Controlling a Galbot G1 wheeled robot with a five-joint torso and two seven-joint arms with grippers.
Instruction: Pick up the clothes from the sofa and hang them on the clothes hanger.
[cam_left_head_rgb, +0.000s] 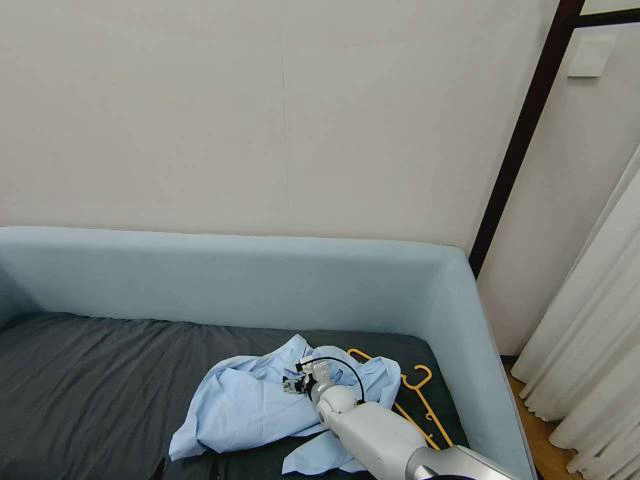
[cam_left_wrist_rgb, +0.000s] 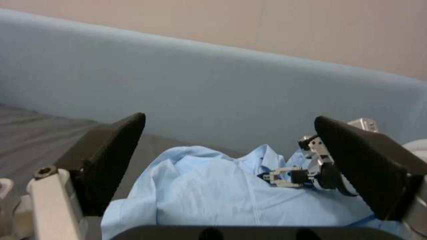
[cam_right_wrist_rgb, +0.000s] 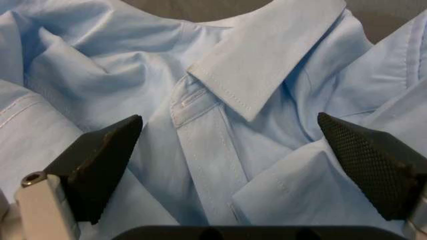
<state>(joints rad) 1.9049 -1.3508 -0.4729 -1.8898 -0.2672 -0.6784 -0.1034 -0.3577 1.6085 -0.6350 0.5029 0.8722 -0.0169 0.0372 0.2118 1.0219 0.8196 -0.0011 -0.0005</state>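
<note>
Item 1. Sofa (cam_left_head_rgb: 250, 280): pale blue padded back and side arm, dark grey seat cover, standing against a plain cream wall (cam_left_head_rgb: 280, 110). A dark door frame (cam_left_head_rgb: 520, 140) and white curtains (cam_left_head_rgb: 600, 350) are at its right end

Item 2. Shirt (cam_left_head_rgb: 250, 405): light blue, buttoned type, lying crumpled in a heap on the seat, toward the right end of the sofa. The collar (cam_right_wrist_rgb: 267, 55) is folded down and spread flat, with the button placket running down from it; folds and a sleeve lie bunched on either side

Item 3. Clothes hanger (cam_left_head_rgb: 402, 378): orange, thin, lying flat on the seat just beside the shirt, between it and the sofa's side arm. Part of it is tucked under the cloth

Item 4. Right gripper (cam_left_head_rgb: 293, 383): on a white arm reaching in from the lower right, poised directly over the shirt at the collar. Its two dark fingers (cam_right_wrist_rgb: 100, 160) are spread wide with nothing between them, one to each side of the placket; whether the tips touch the cloth cannot be told

Item 5. Left gripper (cam_left_wrist_rgb: 228, 120): well above the seat, to the left of the shirt and facing it, apart from the cloth. Fingers likewise spread wide, holding nothing
</note>
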